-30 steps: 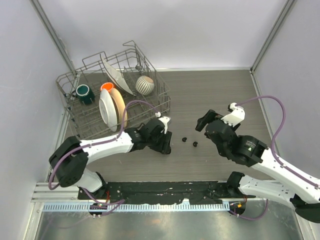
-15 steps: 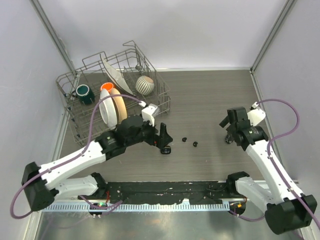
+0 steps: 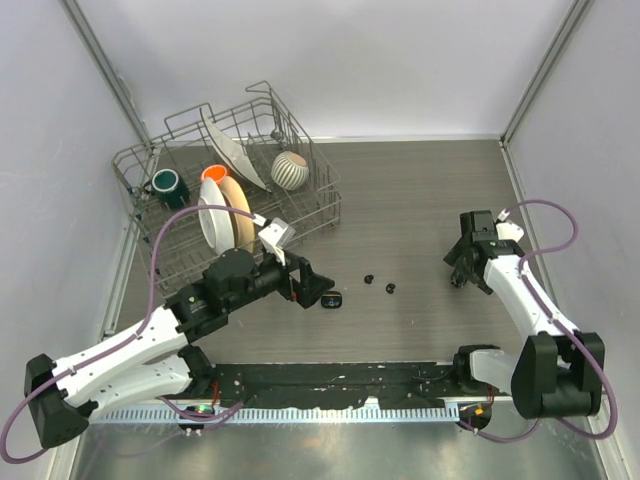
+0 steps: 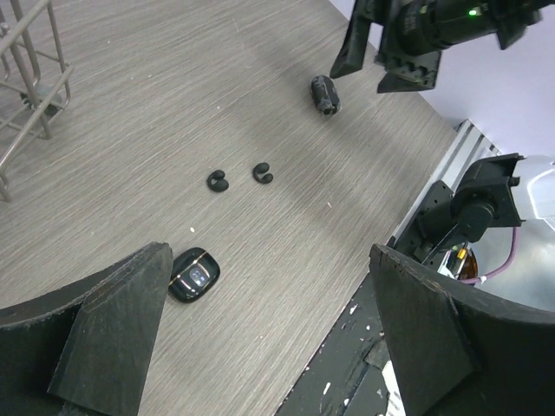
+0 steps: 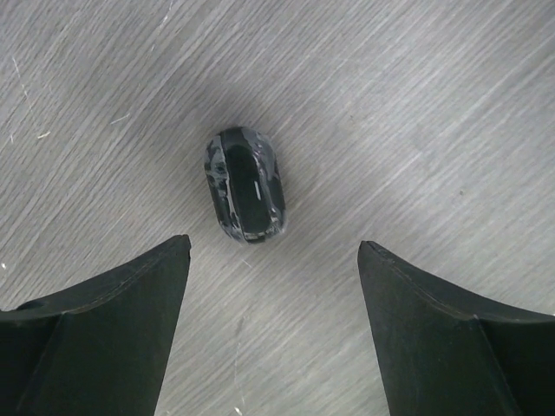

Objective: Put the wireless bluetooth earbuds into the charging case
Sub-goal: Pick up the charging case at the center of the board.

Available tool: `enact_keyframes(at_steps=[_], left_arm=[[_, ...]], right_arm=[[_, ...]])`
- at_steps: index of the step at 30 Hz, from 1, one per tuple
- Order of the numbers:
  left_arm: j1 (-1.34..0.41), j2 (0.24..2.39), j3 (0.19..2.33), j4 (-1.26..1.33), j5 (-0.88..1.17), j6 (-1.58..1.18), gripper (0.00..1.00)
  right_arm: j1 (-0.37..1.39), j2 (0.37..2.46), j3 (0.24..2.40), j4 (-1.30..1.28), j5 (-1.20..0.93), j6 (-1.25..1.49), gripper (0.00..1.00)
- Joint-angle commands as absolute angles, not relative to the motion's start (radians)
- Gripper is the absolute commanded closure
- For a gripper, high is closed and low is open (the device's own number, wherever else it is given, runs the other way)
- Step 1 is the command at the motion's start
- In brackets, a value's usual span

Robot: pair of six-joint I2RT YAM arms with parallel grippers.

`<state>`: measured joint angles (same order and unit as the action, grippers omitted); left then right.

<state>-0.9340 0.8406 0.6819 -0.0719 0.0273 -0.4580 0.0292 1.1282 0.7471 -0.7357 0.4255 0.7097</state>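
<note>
Your right pincer (image 5: pixel 273 247) hangs spread wide with a small dark capsule-shaped object (image 5: pixel 245 185) on the counter (image 5: pixel 434 104) directly beneath its gap, likely lined up for a grab. Your left pincer (image 4: pixel 269 256) gapes empty; both earbuds (image 4: pixel 217 179) lie just ahead of it.

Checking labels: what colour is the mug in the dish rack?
The mug is dark teal, clearest in the top view.

arms (image 3: pixel 120 345): white links, black joints | cables (image 3: pixel 545 203): purple | fingers (image 5: pixel 95 338): black, wedge-shaped
</note>
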Motion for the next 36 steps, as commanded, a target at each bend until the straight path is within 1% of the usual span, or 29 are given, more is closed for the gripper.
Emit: enact_keyframes(at_steps=[1, 5, 9, 15, 21, 25, 28, 29, 31, 32, 35, 36], left_arm=[[-0.934, 0.839, 0.707, -0.034, 0.069, -0.410, 0.00], [-0.934, 0.853, 0.736, -0.100, 0.061, -0.390, 0.00], [-0.934, 0.839, 0.723, -0.100, 0.009, -0.390, 0.00], [-0.934, 0.782, 0.693, -0.091, -0.069, -0.379, 0.00], [-0.934, 0.762, 0.670, -0.080, -0.089, -0.362, 0.00], [-0.934, 0.772, 0.675, -0.087, -0.113, -0.376, 0.00], [-0.934, 0.769, 0.680, -0.086, -0.138, -0.402, 0.00], [-0.934, 0.764, 0.680, -0.083, -0.138, -0.405, 0.00], [-0.934, 0.758, 0.675, -0.074, -0.140, -0.417, 0.00], [-0.934, 0.753, 0.675, -0.075, -0.140, -0.425, 0.00], [-0.934, 0.741, 0.680, -0.094, -0.156, -0.471, 0.00], [-0.934, 0.738, 0.678, -0.095, -0.167, -0.477, 0.00]], right_arm=[[0.012, 1.218, 0.739, -0.618, 0.384, 0.690, 0.18], [0.014, 1.310, 0.756, -0.580, 0.364, 0.699, 0.22], [0.012, 1.371, 0.764, -0.557, 0.350, 0.718, 0.25], [0.012, 1.428, 0.782, -0.537, 0.359, 0.661, 0.25], [0.012, 1.476, 0.844, -0.574, 0.457, 0.565, 0.24], [-0.018, 1.500, 0.853, -0.552, 0.420, 0.554, 0.24], [-0.026, 1.529, 0.851, -0.535, 0.394, 0.554, 0.26], [-0.028, 1.537, 0.848, -0.532, 0.385, 0.551, 0.31], [-0.028, 1.551, 0.844, -0.520, 0.365, 0.551, 0.36], [-0.029, 1.552, 0.833, -0.517, 0.362, 0.554, 0.41], [-0.029, 1.551, 0.818, -0.496, 0.331, 0.551, 0.51], [-0.029, 1.551, 0.813, -0.494, 0.330, 0.558, 0.53]])
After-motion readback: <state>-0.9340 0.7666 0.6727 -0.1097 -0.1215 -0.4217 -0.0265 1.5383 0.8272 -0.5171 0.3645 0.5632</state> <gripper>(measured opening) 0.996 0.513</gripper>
